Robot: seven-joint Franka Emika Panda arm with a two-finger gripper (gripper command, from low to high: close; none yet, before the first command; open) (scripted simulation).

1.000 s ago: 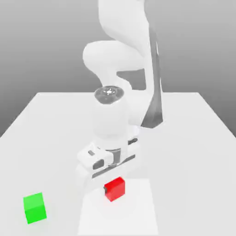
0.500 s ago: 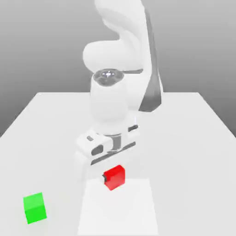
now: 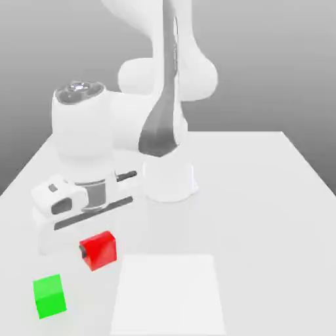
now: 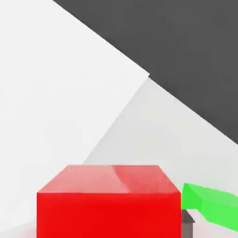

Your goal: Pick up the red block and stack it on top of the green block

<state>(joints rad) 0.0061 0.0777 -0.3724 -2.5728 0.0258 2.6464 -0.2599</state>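
Claw (image 3: 90, 252) closed on the red block (image 3: 98, 249), which hangs clear of the tabletop (image 3: 262, 210) under the white hand. A dark fingertip shows at the block's edge on the exterior view's left. The block is tilted slightly, one corner toward the camera.

Green block (image 3: 49, 296) rests on the tabletop near the front edge, at the exterior view's left. The red block is up and toward the exterior view's right of it, near but apart; not over it.

A brighter white rectangular patch (image 3: 169, 292) lies on the tabletop at front centre, just right of the red block in the exterior view.

Hand view: red block (image 4: 109, 202) close in the foreground, top face and one side visible; green block (image 4: 209, 204) seen beside it, partly hidden behind its edge.
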